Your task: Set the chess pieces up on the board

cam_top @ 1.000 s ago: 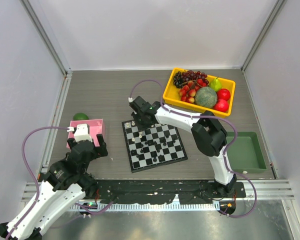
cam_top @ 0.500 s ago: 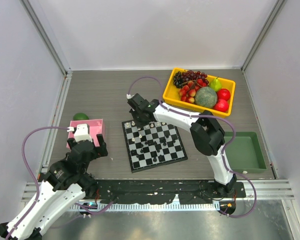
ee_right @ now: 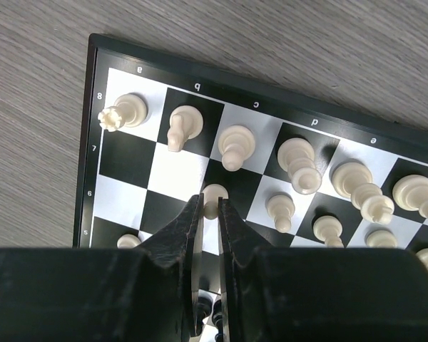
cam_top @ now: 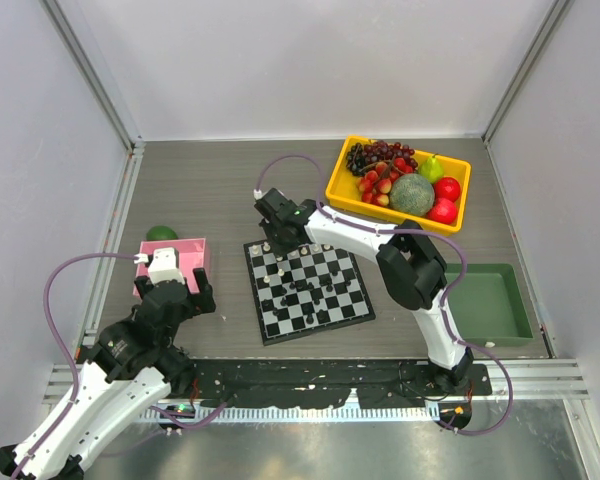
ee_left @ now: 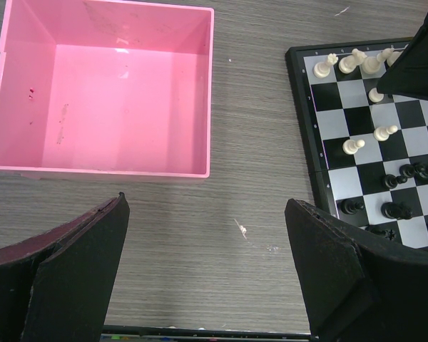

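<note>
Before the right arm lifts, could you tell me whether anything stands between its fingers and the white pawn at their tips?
Nothing visible does: the right fingers are shut on the white pawn, and the next pawn stands apart.

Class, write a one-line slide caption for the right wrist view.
Right gripper closed on a white pawn, beside the board's edge row of white pieces.

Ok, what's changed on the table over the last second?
The right gripper edged toward the far edge of the board and closed its fingers on a white pawn. The left gripper stayed open near the pink tray; the other chess pieces and the board did not move.
</note>
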Robot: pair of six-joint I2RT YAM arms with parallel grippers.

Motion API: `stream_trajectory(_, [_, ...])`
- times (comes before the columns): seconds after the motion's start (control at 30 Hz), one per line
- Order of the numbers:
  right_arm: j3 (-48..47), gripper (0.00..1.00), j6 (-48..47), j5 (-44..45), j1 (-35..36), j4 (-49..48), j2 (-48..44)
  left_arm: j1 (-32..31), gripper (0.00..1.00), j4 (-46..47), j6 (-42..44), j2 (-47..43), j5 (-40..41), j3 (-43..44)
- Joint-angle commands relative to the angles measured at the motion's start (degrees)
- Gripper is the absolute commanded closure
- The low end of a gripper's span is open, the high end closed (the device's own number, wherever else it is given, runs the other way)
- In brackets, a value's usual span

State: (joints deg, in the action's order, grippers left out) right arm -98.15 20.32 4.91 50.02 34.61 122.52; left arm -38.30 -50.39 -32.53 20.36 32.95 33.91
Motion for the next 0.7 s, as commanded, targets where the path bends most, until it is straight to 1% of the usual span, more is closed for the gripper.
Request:
stream_trajectory(0.0, [-1.3, 0.82, 0.2, 1.6, -0.5, -0.2, 0.0, -0.1, 0.01, 2.5, 0.2, -0.1, 0.8, 0.2])
stream_trajectory(0.37, [-1.0, 0.81, 0.1, 1.1, -0.8, -0.2, -0.2, -0.1, 0.01, 2.5, 0.1, -0.1, 0.9, 0.2])
stream_trajectory(0.67, [-0.7, 0.72, 0.1, -0.2, -0.7, -0.2, -1.6, -0.2, 0.01, 2.6, 0.2, -0.1, 0.7, 0.3])
